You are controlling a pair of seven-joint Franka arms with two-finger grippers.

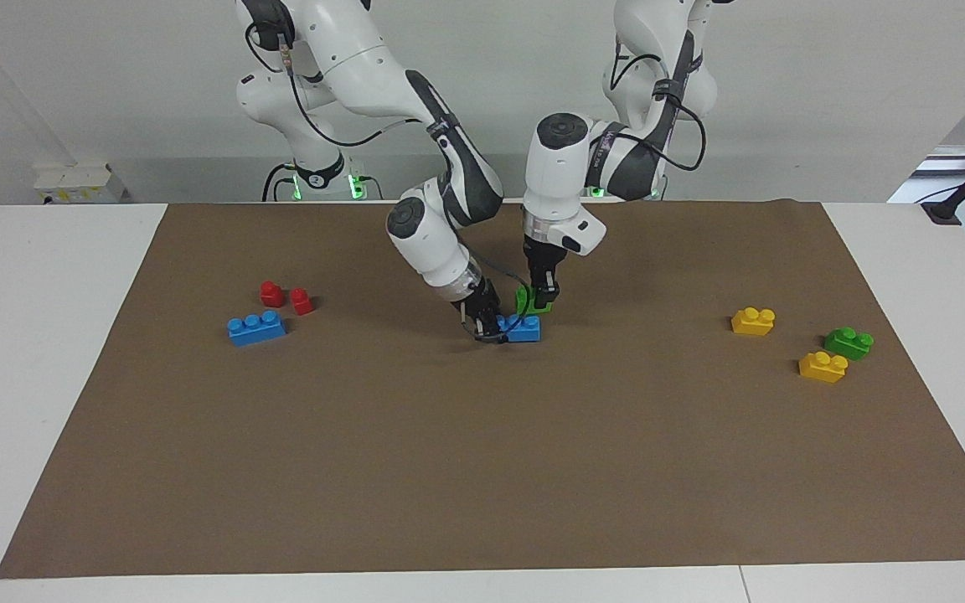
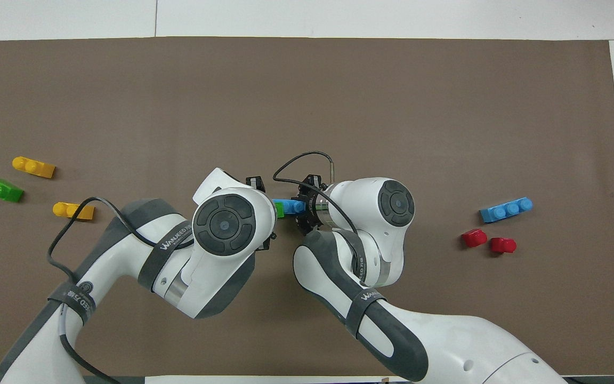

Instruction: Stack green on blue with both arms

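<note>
- Both arms are meeting over the middle of the brown mat [image 1: 482, 469] on the table [image 1: 38, 352].
- The left gripper [image 1: 543, 299] is pointing down, jaws clenching a green brick [image 1: 524, 299].
- The right gripper [image 1: 487, 328] is coming in at a slant, jaws grasping one end of a blue brick [image 1: 524, 329] that's sitting low at the mat.
- The green brick is touching the blue one, just on its end toward the left arm; can't tell if it's seated.
- Spare blue brick [image 1: 256, 327] and two red pieces [image 1: 286, 296] are lying toward the right arm's end.
- Two yellow bricks [image 1: 753, 321] and another green brick [image 1: 848, 342] are lying toward the left arm's end.
</note>
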